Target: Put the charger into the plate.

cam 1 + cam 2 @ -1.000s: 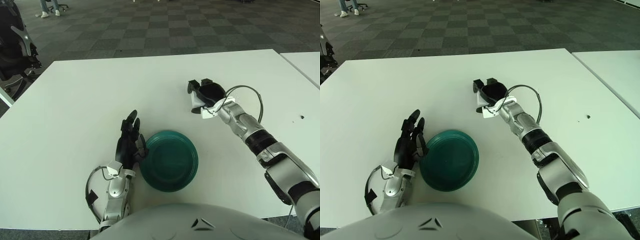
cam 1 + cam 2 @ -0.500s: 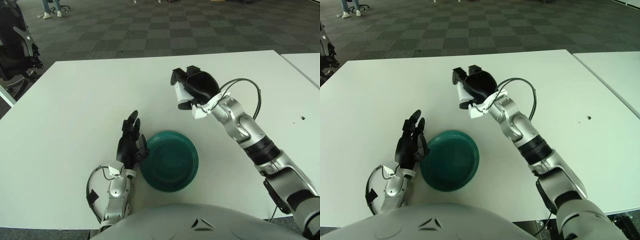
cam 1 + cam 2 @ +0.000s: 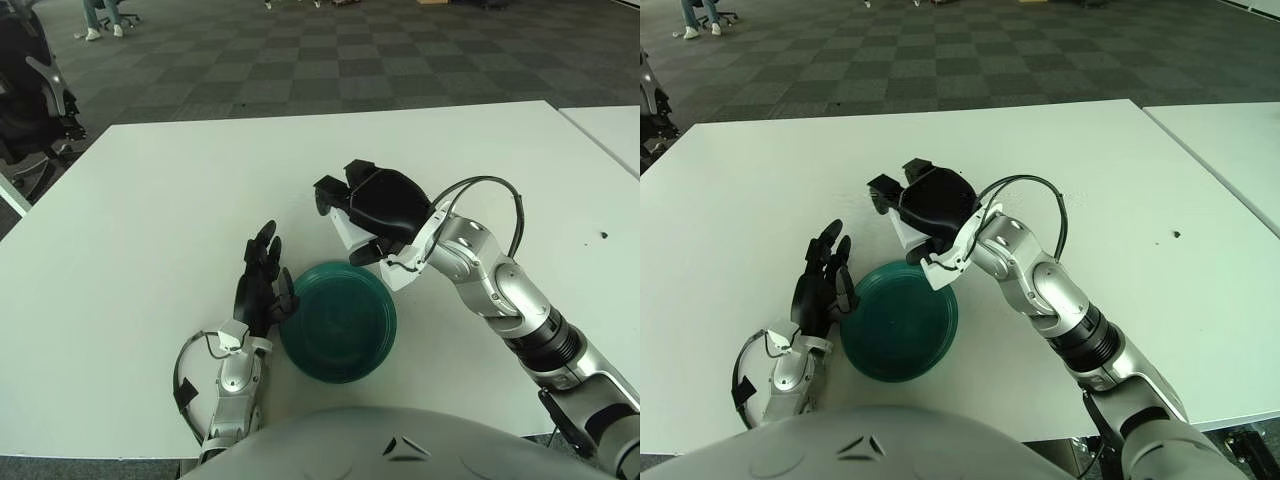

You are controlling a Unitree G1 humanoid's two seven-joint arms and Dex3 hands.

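Right hand (image 3: 372, 212) has swung in from mid-table toward the robot, now above the far rim of the green plate (image 3: 340, 322), fingers clamped on the white charger (image 3: 347, 228). Charger is held in the air, not in the plate yet. Left hand (image 3: 262, 286) unmoved, pointing forward just over the table (image 3: 150, 200), fingers relaxed, touching the plate's left edge.

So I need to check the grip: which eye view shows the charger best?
The left eye view: the white charger shows as a clear face between the right hand's fingers. In the right eye view the hand covers more of it, leaving a narrower white strip.
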